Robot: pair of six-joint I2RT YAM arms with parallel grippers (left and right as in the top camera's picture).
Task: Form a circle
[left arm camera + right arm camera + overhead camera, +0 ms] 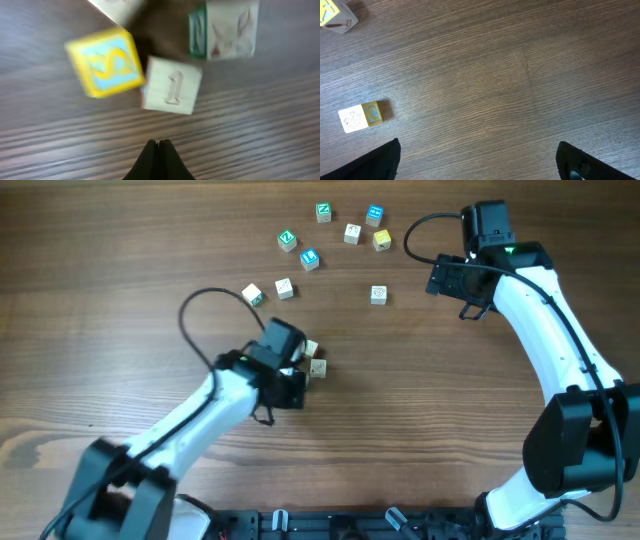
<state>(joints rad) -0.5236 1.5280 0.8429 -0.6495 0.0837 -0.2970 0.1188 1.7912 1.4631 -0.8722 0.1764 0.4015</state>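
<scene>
Left pincer (160,150) closed tight on nothing. I see circle (172,92) on counter (260,140) just ahead of its tips: cream "1" cube nearest, yellow cube (105,62) beside it. Right pincer (480,162) spread wide, empty, well apart.

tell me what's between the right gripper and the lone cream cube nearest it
Only bare table lies between the open right gripper and that cube, as the overhead view shows.

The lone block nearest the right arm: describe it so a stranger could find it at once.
Seen from overhead, find the right arm's open tool at the table's upper right. Beside it, toward the table's middle, sits one cream-topped block. Unlike the yellow block farther back, it stands alone.
</scene>
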